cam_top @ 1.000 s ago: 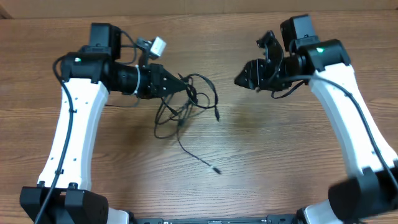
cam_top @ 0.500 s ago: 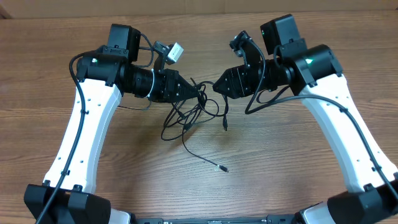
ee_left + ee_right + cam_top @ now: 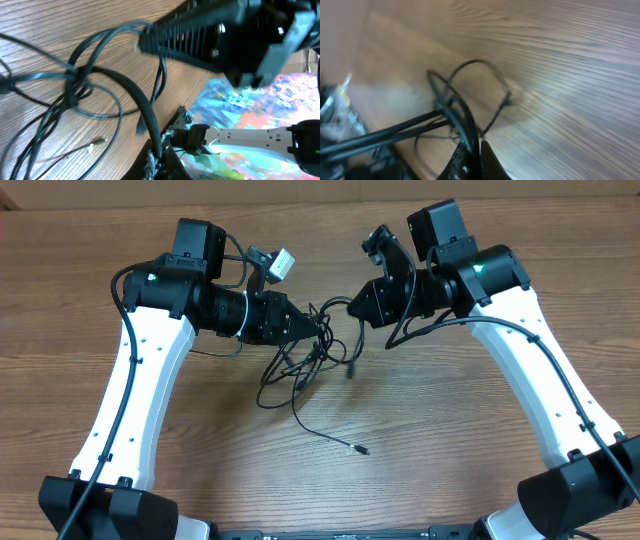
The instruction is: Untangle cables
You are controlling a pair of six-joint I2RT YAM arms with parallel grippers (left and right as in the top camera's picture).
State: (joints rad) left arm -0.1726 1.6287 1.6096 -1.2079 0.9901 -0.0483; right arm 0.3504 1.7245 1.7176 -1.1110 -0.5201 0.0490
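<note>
The pull-apart step looks about to begin: left claw (image 3: 318, 330) clamped on the cables (image 3: 300, 365) tangled mid-tabletop (image 3: 430, 442), right claw (image 3: 352, 306) at the knot, grip undecidable, likely needing 1 separate strand.

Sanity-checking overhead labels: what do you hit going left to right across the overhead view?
White left arm link → black left gripper → black right gripper → white right arm link. The tangle of thin black cables spans both gripper tips, so it is left unplaced.
</note>
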